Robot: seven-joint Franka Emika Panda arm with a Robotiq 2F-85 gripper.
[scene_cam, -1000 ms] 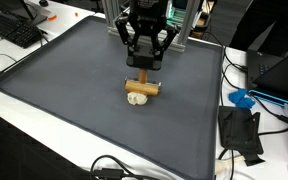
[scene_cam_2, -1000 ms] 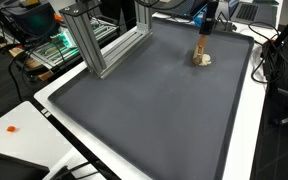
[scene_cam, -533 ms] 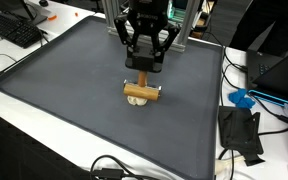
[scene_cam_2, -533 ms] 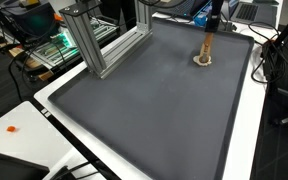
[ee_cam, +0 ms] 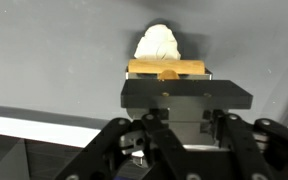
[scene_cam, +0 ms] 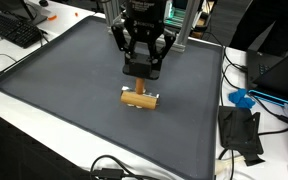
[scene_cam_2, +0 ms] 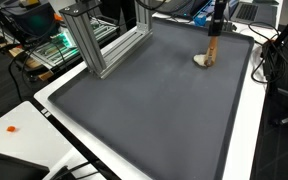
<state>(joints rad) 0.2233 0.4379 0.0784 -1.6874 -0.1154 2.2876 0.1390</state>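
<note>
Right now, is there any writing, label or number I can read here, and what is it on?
None can be read.
The keys of the keyboard are too small to make out.
The gripper, the wooden tool it holds and the mat show no lettering.

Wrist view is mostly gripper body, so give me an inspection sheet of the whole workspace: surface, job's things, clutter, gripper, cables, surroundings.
Surface: dark grey mat lying flat on a white table.
Job's things: wooden T-piece, crossbar low over the mat; cream lump right beside the crossbar, contact cannot be told.
Clutter: blue item and black bracket beyond the mat's edge; small orange bit on the table.
Gripper: gripper pointing down, shut on the T-piece's stem.
Cables: black cables at the table's edge, off the mat.
Surroundings: aluminium frame; keyboard.
</note>
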